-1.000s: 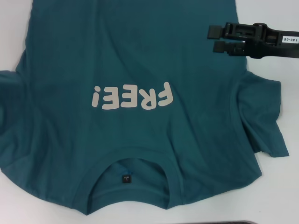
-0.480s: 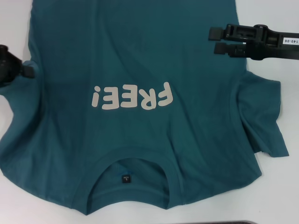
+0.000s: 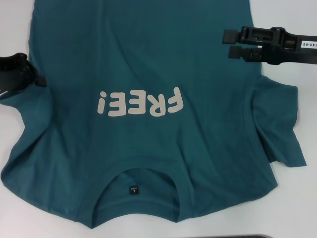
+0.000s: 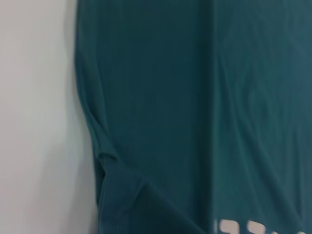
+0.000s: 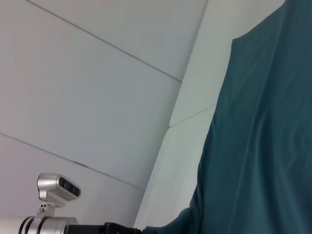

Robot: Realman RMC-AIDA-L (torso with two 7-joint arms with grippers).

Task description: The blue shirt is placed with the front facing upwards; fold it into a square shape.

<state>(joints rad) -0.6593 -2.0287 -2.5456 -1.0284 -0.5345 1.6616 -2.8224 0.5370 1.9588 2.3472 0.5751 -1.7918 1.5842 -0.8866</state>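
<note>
A: Where is the blue shirt [image 3: 148, 64]?

B: Spread front-up on the white counter [image 3: 292, 198], collar [image 3: 136, 173] at the near edge with a small dark neck label [image 3: 133, 190] inside it, the cream "FREE!" lettering [image 3: 141, 103] reading upside down from the head view. It lies below both grippers.

A: And the grippers?

B: The right gripper [image 3: 229, 43] hangs over the shirt's right flank, just beyond the rumpled right sleeve [image 3: 280, 119]; its two dark fingers are parted, nothing between them. The left gripper [image 3: 27, 77] sits at the shirt's left edge, near the sleeve there. I cannot tell whether it is clenched or released.

A: Anything around or in the way?

B: Only bare counter beside the cloth. Nothing lies on the shirt.

A: What do the wrist views add?

B: The left wrist view shows the shirt's edge [image 4: 90, 126] against the counter with a small fold, and a sliver of the lettering. The right wrist view shows the shirt's far hem corner [image 5: 234, 39], which the head view cuts off, and a silver camera unit [image 5: 57, 187].
</note>
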